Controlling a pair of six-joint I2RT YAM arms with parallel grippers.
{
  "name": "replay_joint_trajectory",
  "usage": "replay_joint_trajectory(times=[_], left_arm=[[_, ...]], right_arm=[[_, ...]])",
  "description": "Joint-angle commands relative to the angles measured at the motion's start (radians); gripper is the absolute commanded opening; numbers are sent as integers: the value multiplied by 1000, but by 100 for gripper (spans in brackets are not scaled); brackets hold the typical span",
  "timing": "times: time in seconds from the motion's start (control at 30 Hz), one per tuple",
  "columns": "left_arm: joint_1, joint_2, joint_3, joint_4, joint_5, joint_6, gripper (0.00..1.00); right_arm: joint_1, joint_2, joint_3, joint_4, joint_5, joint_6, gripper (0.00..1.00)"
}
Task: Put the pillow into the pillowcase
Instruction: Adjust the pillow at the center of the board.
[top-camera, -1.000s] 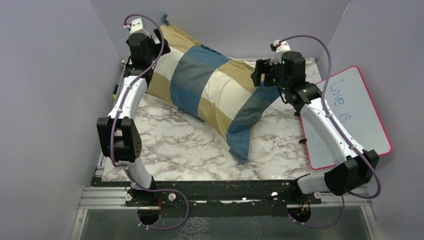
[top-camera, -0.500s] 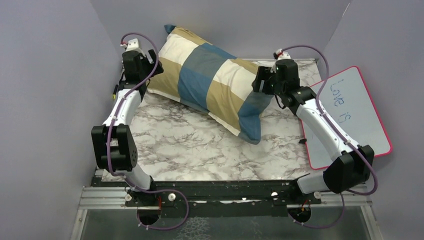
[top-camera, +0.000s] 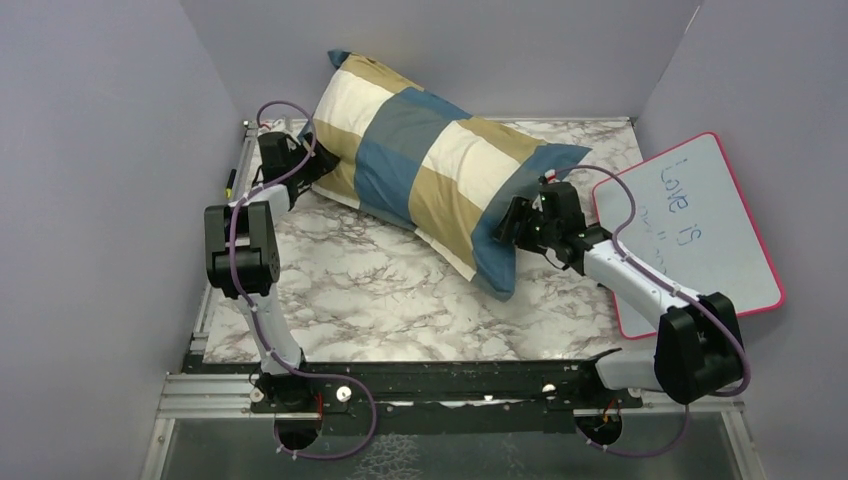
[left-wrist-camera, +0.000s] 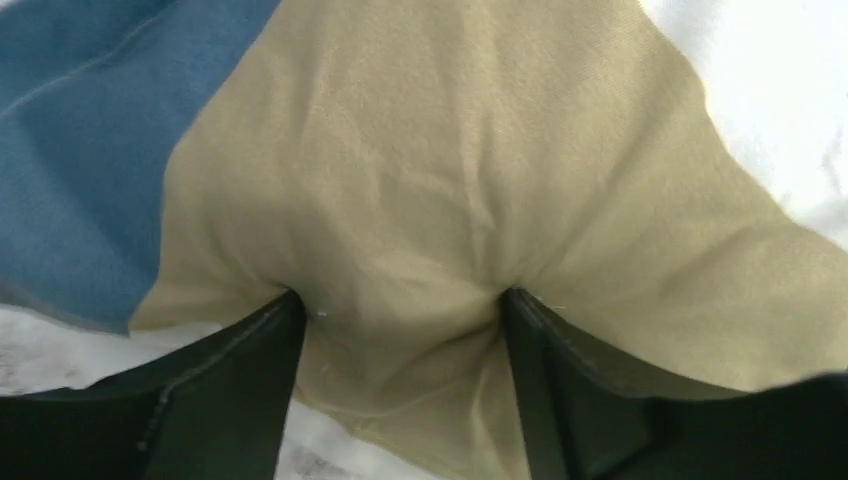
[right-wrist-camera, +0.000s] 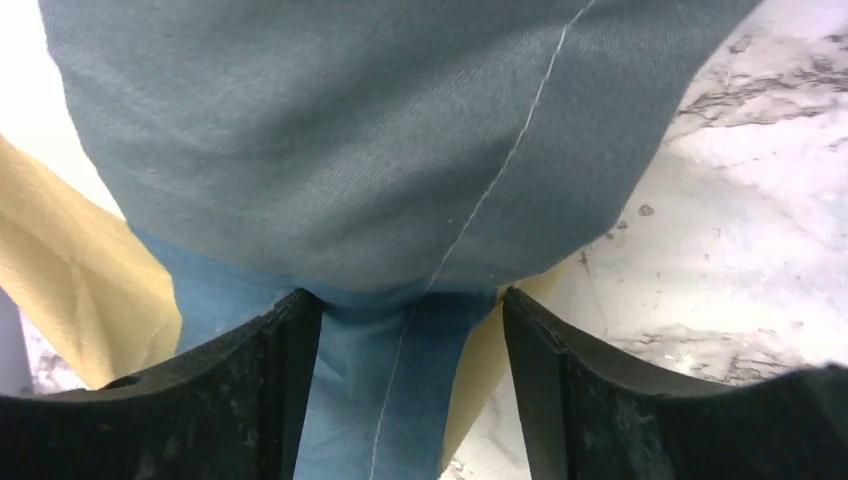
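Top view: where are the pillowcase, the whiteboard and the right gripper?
pillowcase (top-camera: 440, 200): top view, tan block.
whiteboard (top-camera: 722, 265): top view, bare white surface.
right gripper (top-camera: 508, 222): top view, midway between fingertips.

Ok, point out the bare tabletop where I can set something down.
Widest: the marble table in front of the pillowcase, down to the near edge. Smaller: the back right corner between pillowcase and whiteboard. Crowded at the pillowcase's ends, where the left gripper and right gripper sit.
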Motion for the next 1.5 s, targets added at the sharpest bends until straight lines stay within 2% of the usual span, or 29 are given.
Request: replay_joint_trajectory(times=[0.0,0.03,0.07,0.1,0.17,0.23,0.3,0.4,0.47,0.53,0.57,0.63,0.67,0.8,0.87,0.93,1.03,1.13,1.23,1.27,1.33,1.37,1.47], left_arm=[[-7,76,31,158,216,-161,0],[-9,42,18,157,206,-162,0],[-8,-20,-23,153,173,-147,0],[-8,-87,-46,120,105,-122,0],[-8,-218,-17,-60,-31,-38,0],[-9,-321,19,-216,-112,36,0],[-9,-419,-18,-288,-243,105,0],[-6,-526,-147,-323,-373,166,0],[-6,-567,-225,-332,-384,184,0],[-6,-583,-292,-327,-325,182,2],[-7,-583,-306,-352,-318,179,13],[-6,-596,-315,-420,-342,178,40],[-6,-619,-321,-443,-379,180,44],[-6,-762,-301,-457,-545,164,54],[-6,-813,-247,-442,-521,184,55],[-6,-833,-196,-428,-450,176,55],[-6,-808,-159,-400,-326,131,57],[-6,-743,-201,-310,-193,71,57],[2,-644,-269,-318,-284,23,57],[8,-615,-294,-335,-309,4,57],[27,-572,-351,-356,-330,-44,60],[31,-561,-390,-339,-346,-50,62],[45,-545,-458,-332,-431,-41,67]], right_arm=[[-1,3,29,96,-70,-28,53],[-3,-22,50,65,-30,-60,26],[-8,-56,63,33,17,-91,6],[-14,-101,75,2,68,-136,1],[-27,-175,112,-76,203,-207,0],[-30,-217,167,-189,352,-224,0],[-31,-251,168,-251,462,-203,0],[-31,-268,45,-229,554,-134,0],[-31,-240,-13,-222,565,-81,0],[-31,-205,-45,-198,533,-52,0],[-31,-191,-43,-193,524,-35,0],[-30,-180,-12,-190,482,-37,0],[-30,-179,13,-196,467,-39,0],[-31,-215,102,-243,424,-42,33],[-30,-247,141,-244,378,-59,50],[-31,-270,180,-222,293,-105,58],[-30,-298,195,-99,35,-181,60],[-31,-280,166,71,-254,-127,59],[-30,-200,78,325,-465,25,58],[-30,-154,54,370,-480,68,57],[-30,-46,44,316,-432,77,56],[-31,4,44,231,-332,68,55],[-55,88,-15,163,-130,25,55]])
